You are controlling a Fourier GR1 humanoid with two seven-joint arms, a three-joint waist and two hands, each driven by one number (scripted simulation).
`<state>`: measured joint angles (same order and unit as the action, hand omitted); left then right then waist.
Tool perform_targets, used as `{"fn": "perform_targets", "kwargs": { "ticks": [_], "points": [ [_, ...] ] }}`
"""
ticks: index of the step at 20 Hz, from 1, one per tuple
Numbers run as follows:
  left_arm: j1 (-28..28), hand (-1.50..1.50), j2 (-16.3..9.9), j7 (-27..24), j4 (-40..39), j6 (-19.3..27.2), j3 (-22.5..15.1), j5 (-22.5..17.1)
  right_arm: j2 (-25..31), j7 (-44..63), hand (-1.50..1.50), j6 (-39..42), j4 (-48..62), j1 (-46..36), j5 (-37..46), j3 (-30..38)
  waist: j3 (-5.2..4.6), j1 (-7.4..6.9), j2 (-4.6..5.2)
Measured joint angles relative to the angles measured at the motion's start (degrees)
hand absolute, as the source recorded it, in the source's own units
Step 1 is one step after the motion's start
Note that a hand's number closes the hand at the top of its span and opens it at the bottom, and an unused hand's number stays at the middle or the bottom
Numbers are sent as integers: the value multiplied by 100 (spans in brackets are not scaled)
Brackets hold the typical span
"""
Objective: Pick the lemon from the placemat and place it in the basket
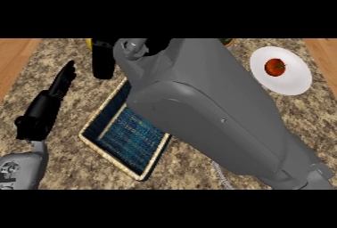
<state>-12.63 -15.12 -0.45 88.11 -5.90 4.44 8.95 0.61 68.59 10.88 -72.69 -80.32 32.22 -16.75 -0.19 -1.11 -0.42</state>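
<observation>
My right forearm (197, 107) crosses the middle of the head view, close and large. It ends in my right hand (103, 58) at the top left. A sliver of the yellow lemon (88, 42) shows against that hand's curled fingers; the rest of the fruit is hidden. The hand and lemon sit beyond the far end of the blue basket (128, 133), whose right part lies under the arm. A bit of whitish edge (220, 176), possibly the placemat, pokes out below the forearm. My left hand (49, 104) rests at the left, fingers straight.
A white plate (296, 82) with a red tomato (275, 67) stands at the upper right. A small green and orange thing (228, 42) peeks out at the top edge behind the arm. Wooden floor shows past the speckled counter's (72, 164) left and right ends.
</observation>
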Motion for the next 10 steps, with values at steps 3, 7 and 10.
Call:
{"fn": "perform_targets", "kwargs": {
  "ticks": [3, 7, 10],
  "points": [
    [44, 0, -17, 4, 40, 0, 34, -10, 4, -23, 150, 101, 358, -80, -28, -175, 3, 16, -2],
    [73, 0, -44, -59, -3, -28, 90, -38, 11, -51, -150, 251, 588, -172, -346, -249, 7, 46, -1],
    [32, 0, -11, 41, 77, -13, 60, -23, 13, -62, -150, 235, 678, -154, -677, -269, 10, 43, 3]
  ]
}}
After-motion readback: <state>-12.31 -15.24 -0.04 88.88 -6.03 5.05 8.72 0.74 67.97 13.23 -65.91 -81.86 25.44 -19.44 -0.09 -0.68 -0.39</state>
